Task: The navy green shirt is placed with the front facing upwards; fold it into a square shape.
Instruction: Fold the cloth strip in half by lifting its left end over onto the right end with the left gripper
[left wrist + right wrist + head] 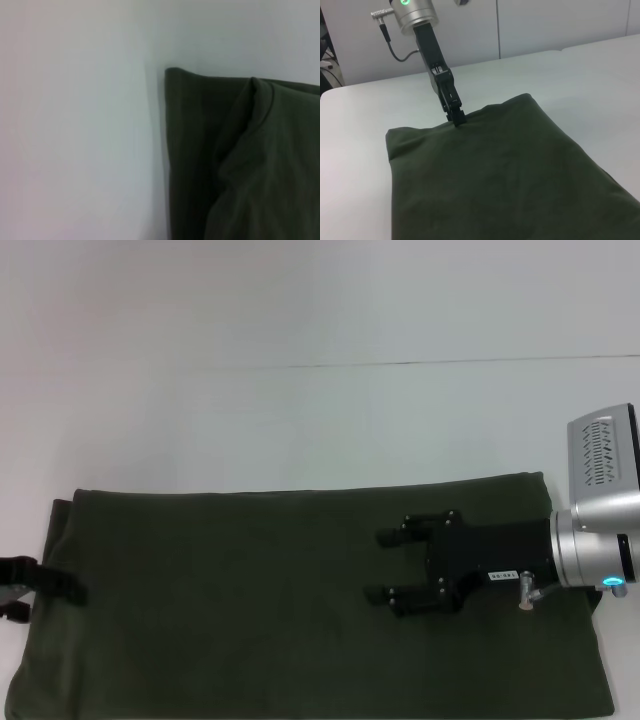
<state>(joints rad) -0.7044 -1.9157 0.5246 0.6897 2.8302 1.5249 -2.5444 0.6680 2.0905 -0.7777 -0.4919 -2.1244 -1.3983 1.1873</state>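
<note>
Lying across the near half of the white worktop [300, 410], the navy green shirt [250, 620] is already folded into a wide band, plain cloth uppermost with no print showing, and it runs off the near edge of the head view. What could go wrong from here, as I judge it, is the layers sliding apart: a lift at the left end by a hand that catches only the top layer would leave the lower cloth behind and skew the fold. A second risk is the right hand dragging across the cloth on its way out, rucking the smooth surface. The left hand [45, 585] sits at the far-left edge of the shirt, its dark fingers reaching in low over the hem; in the right wrist view its tips meet the cloth edge, open at the shirt's left end. The right hand [385, 565] reaches in level from the right, over the right half of the shirt, its 2 fingers spread apart and pointing left, holding nothing; whether it touches the cloth I cannot tell.
</note>
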